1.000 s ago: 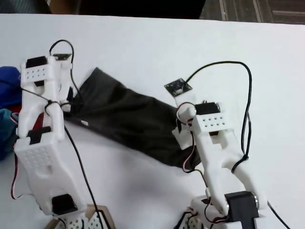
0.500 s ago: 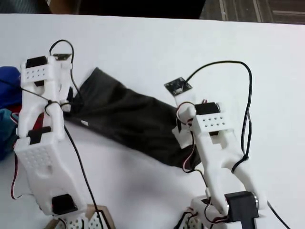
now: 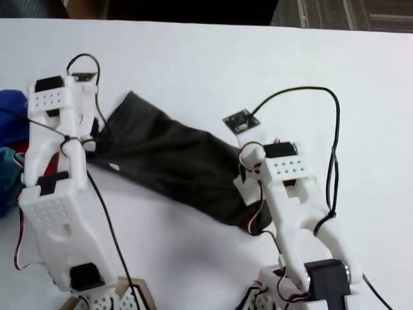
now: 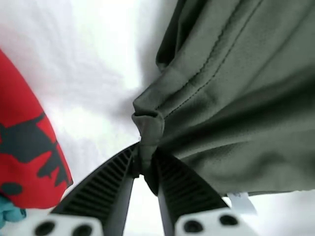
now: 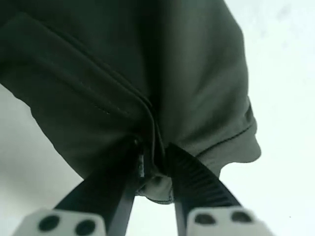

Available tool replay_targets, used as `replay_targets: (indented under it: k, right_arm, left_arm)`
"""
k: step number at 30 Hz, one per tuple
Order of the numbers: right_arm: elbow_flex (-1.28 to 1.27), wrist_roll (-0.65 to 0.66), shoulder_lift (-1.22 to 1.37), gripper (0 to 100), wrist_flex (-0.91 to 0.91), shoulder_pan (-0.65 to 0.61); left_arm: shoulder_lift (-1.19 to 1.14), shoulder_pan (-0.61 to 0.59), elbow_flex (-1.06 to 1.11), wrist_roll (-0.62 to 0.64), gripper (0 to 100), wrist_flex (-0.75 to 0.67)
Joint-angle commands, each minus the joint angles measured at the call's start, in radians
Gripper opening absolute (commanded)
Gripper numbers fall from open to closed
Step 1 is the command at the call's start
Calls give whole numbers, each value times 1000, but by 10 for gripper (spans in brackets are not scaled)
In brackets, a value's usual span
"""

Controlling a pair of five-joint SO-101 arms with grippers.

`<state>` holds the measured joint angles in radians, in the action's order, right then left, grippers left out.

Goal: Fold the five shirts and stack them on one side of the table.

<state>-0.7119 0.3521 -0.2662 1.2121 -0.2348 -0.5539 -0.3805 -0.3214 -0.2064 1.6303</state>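
Left gripper point(image 4: 146, 160); right gripper point(image 5: 152, 147) (both pinched)

Nothing legible: the white tag point(image 4: 240, 200) on the dark shirt point(image 4: 236, 98) is unreadable.

The far half of the table point(image 3: 206, 58) lay open, as did the stretch beyond the right arm point(image 3: 293, 206). The dark shirt point(image 3: 174, 161) spanned the middle between both arms, barring passage there. Heaped blue and red shirts point(image 3: 10, 129) crowded the left edge, just beside the left arm point(image 3: 55, 187). A black cable point(image 3: 335, 148) looped over the right arm.
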Motion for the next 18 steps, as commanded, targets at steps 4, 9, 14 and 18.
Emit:
replay_targets:
  k: [4,9,14,18]
  right_arm:
    - [18,2,-41,25,-4,7]
    - [160,2,-41,26,54,51]
    - [284,63,-25,22,22,166]
    - [284,109,58,22,-53,183]
  left_arm:
    - [63,5,-41,-6,25,29]
    - [64,5,-41,-6,25,31]
    - [64,6,-42,-6,25,35]
    - [64,6,-42,-6,25,35]
